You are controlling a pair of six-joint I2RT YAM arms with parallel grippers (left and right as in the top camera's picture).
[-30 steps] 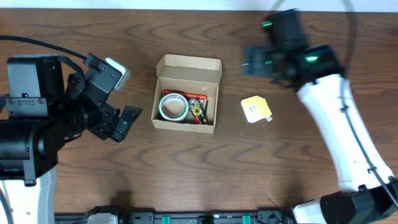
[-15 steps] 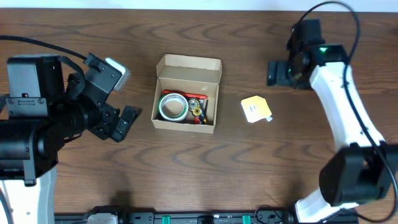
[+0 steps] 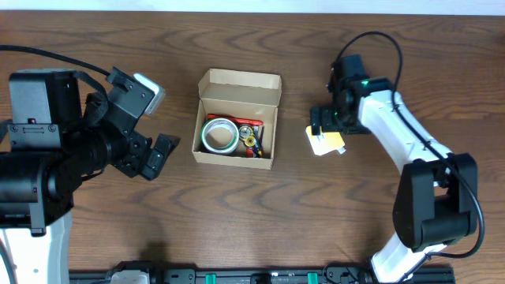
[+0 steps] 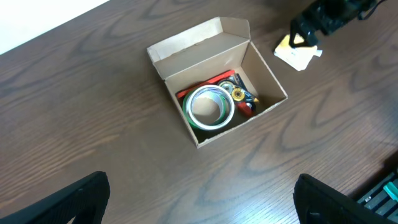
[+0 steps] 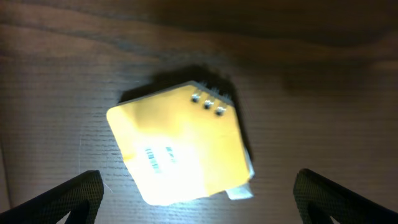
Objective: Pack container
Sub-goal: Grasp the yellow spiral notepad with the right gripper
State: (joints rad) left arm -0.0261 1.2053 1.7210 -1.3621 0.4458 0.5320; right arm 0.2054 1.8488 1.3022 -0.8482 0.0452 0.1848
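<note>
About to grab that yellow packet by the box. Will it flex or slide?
The yellow packet lies flat and low: probably light, apt to slide on the smooth table rather than tip. Its shiny face looks slippery; the white edge underneath hints at layers that may flex.

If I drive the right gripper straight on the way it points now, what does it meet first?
The yellow packet, lying on the table, roughly centred under the right gripper with its fingers open. The gap above it is hard to judge.

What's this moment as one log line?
box: open, tape inside | pack: on table, outside box | right gripper: open over pack | left gripper: open, empty
</note>
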